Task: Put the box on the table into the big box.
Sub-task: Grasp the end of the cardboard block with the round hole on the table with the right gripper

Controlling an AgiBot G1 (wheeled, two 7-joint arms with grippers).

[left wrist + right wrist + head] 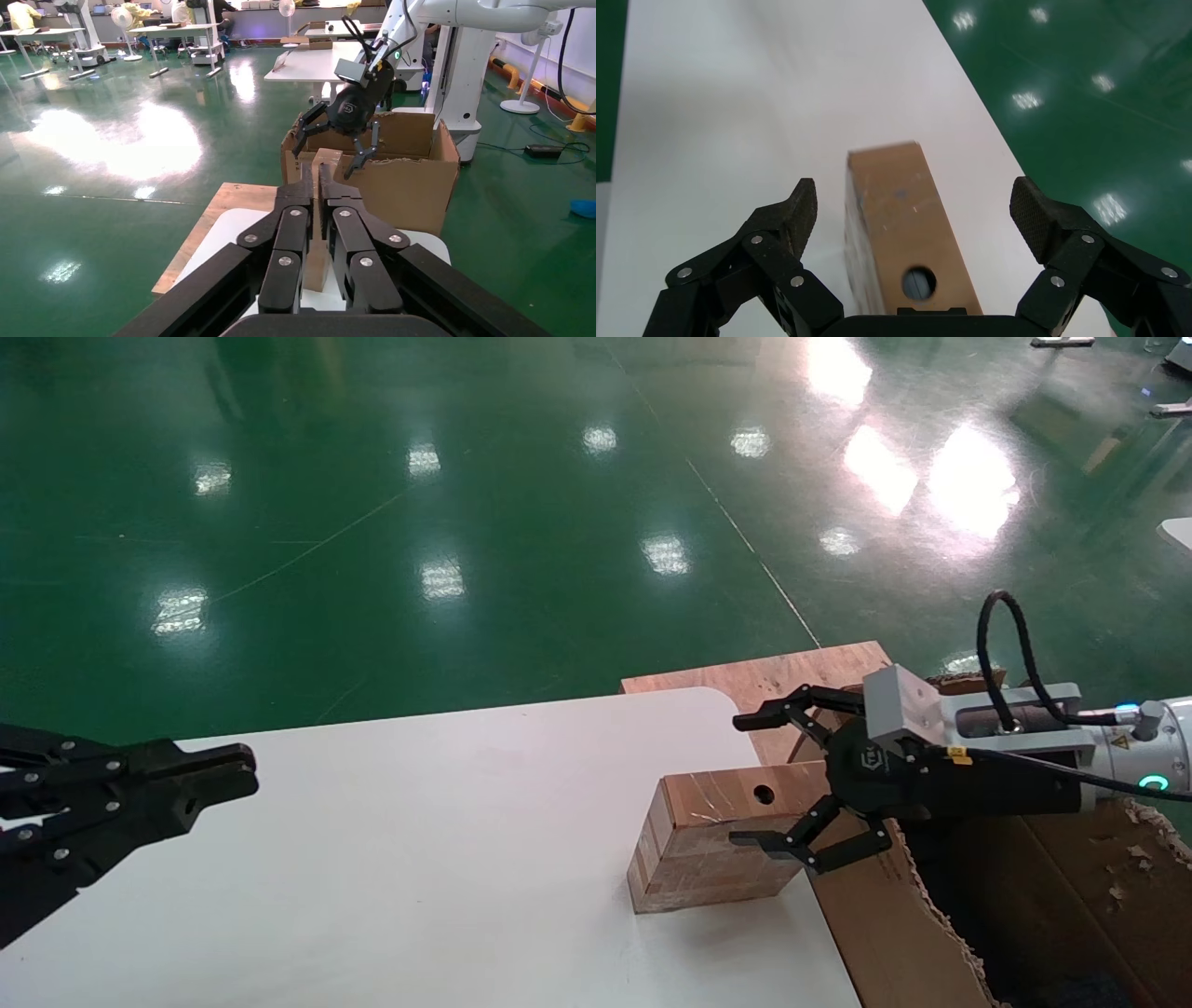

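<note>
box (712, 840) stands on edge near the right rim of the table (419, 859), holed face up, just beside the big box (931, 933). right claw (773, 780) spread wide, fingers straddling the box's end, not touching. left claw (223, 775) pressed together, parked over the table's left side. judged: rigid, fairly light, smooth and possibly slick; best pinched across the two broad side faces, near the middle.

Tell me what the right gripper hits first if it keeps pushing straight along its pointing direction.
Probably the box: the open right gripper straddles its end on the table.
</note>
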